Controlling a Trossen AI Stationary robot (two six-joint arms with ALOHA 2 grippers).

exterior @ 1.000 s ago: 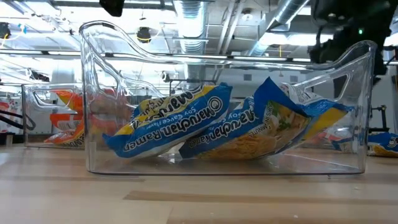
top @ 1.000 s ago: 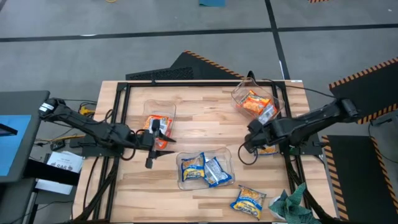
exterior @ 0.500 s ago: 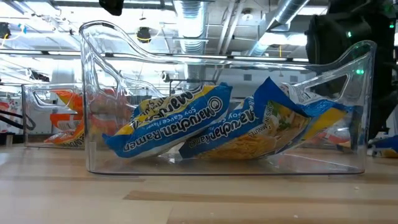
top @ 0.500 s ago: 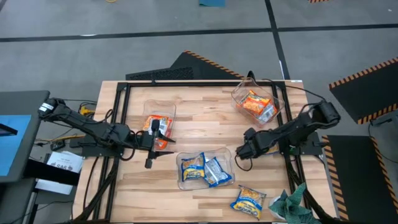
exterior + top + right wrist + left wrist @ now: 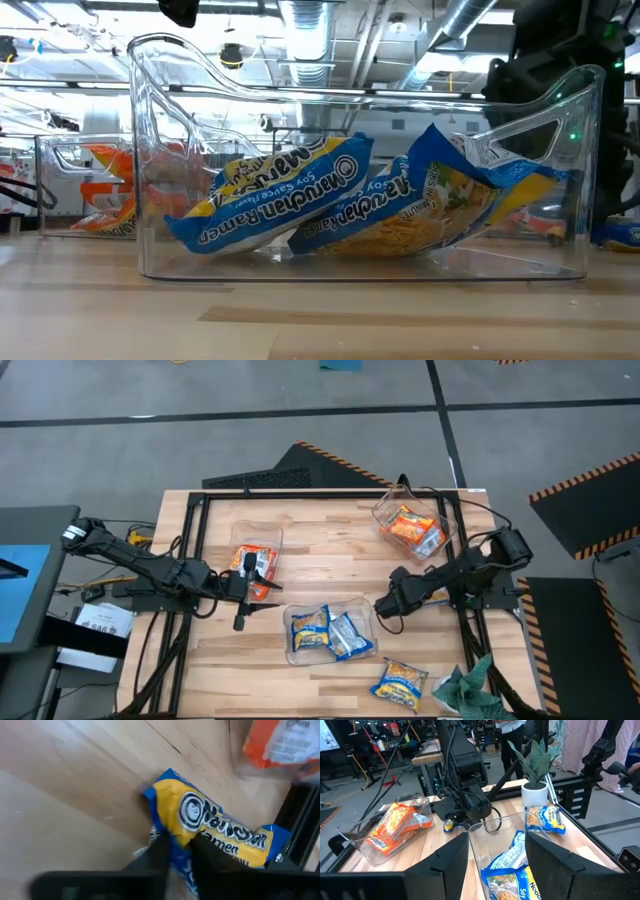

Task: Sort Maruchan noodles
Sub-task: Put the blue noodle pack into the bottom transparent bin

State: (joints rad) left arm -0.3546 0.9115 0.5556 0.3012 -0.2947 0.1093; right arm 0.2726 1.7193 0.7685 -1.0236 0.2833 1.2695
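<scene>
A blue-and-yellow noodle packet (image 5: 215, 827) lies flat on the wood next to the table's right rail, mostly hidden under my right arm in the high view. My right gripper (image 5: 177, 845) (image 5: 388, 605) is shut on its end. Two blue packets (image 5: 330, 632) rest in the middle clear tub (image 5: 365, 610). Orange packets fill the left tub (image 5: 255, 558) and the far right tub (image 5: 410, 525). A loose blue-and-yellow packet (image 5: 400, 680) lies by the near edge. My left gripper (image 5: 502, 870) (image 5: 243, 585) stands open beside the left tub, holding nothing. My right gripper pinches between its two fingers the packet's end (image 5: 172, 827) that points away from the rail, toward the table's middle. The fingers come from above, slanting in from the right. The rest of the packet lies on the table.
A green-leaved plant in a white pot sits at the near right corner. The black frame rail (image 5: 300, 820) runs close behind the held packet. Bare wood lies between the tubs and along the near left. The room behind holds benches and a person.
My right arm has stretched out and dropped lower. Its gripper has gone toward the table's left and near edges, down to the packet by the right rail. In the low view its dark bulk now fills the right side behind the middle tub.
</scene>
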